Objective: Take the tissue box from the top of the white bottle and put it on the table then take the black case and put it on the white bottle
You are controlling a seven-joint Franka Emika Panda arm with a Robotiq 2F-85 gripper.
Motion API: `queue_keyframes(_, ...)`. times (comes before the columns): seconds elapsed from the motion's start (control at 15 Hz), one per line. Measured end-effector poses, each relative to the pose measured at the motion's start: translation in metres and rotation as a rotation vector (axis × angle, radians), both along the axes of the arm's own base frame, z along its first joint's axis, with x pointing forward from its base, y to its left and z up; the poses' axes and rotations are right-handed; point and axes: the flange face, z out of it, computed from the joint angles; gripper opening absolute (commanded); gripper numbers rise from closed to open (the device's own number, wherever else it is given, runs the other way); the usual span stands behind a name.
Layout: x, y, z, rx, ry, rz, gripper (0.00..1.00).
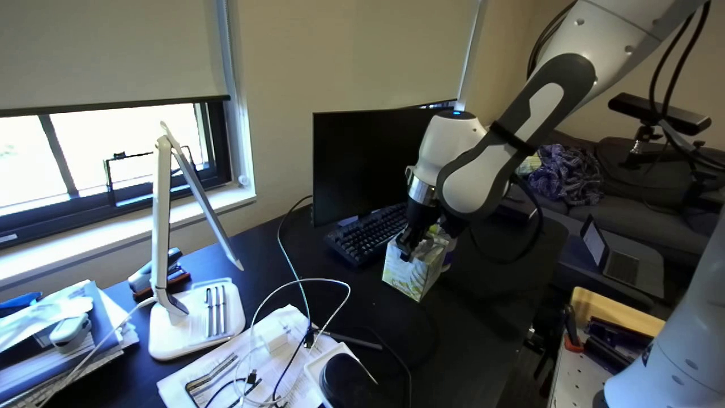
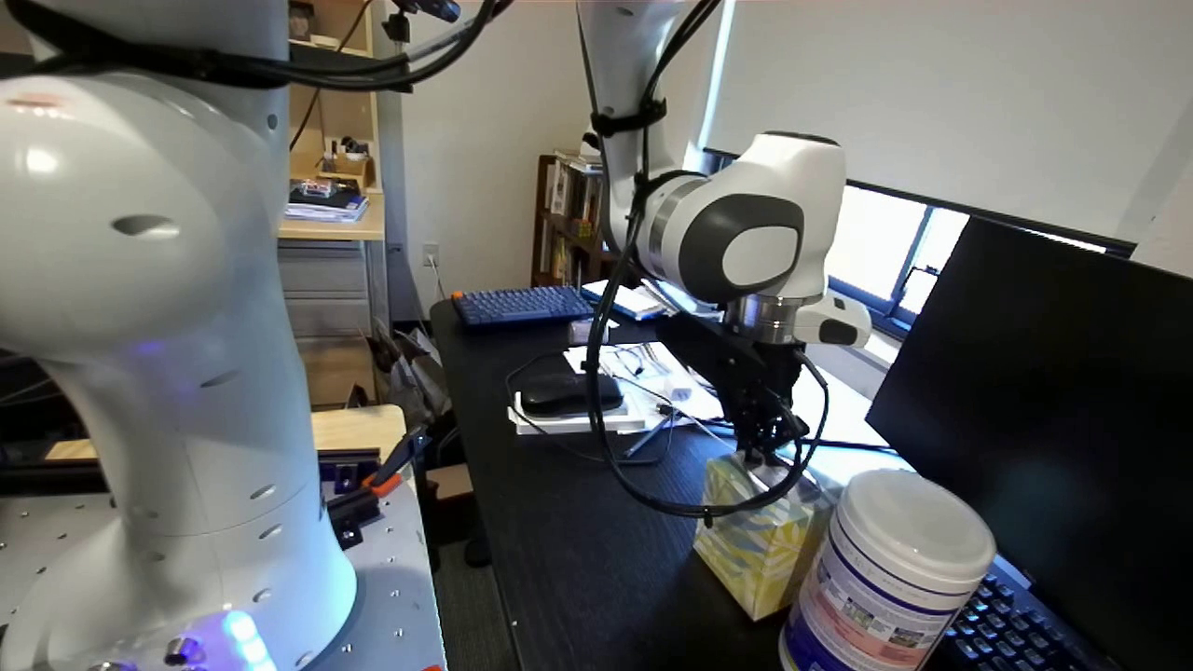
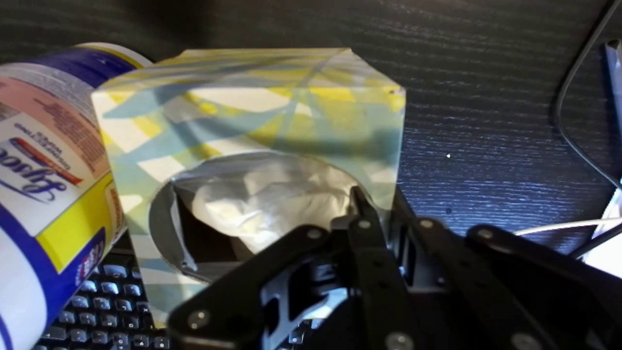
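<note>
Black table (image 2: 578, 550) bears 2 keyboards (image 2: 522, 306) and 1 white bottle (image 2: 881, 582), with 1 pincer (image 3: 378, 195) gripping 1 tissue box (image 3: 272, 116).

Arm shell (image 2: 140, 261): glossy white, with dark grey rounded panels (image 2: 701, 244), white insets (image 2: 762, 256) and small round recesses (image 1: 628, 50). Bright metal collar (image 1: 422, 191) below the wrist housing (image 1: 447, 141); small blue light (image 1: 456, 113) on top. Black cables (image 2: 349, 76) run outside, bound by black straps (image 1: 511, 137). Gripper (image 3: 379, 204): black, slotted linkages (image 3: 374, 272), silver screw heads (image 3: 399, 340). Base (image 2: 224, 559) white, light strip (image 2: 244, 634) lit blue
</note>
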Motion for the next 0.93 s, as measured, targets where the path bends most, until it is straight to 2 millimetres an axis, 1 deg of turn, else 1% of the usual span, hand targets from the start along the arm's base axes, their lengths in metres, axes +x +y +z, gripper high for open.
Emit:
queue_keyframes(0.33,0.003,0.010,0.002,0.052,-0.002,-0.070,0.05)
queue_keyframes(0.67,0.008,0.011,0.006,0.065,-0.009,-0.088,0.05)
queue_keyframes(0.93,0.007,0.013,0.005,0.065,0.025,-0.076,0.05)
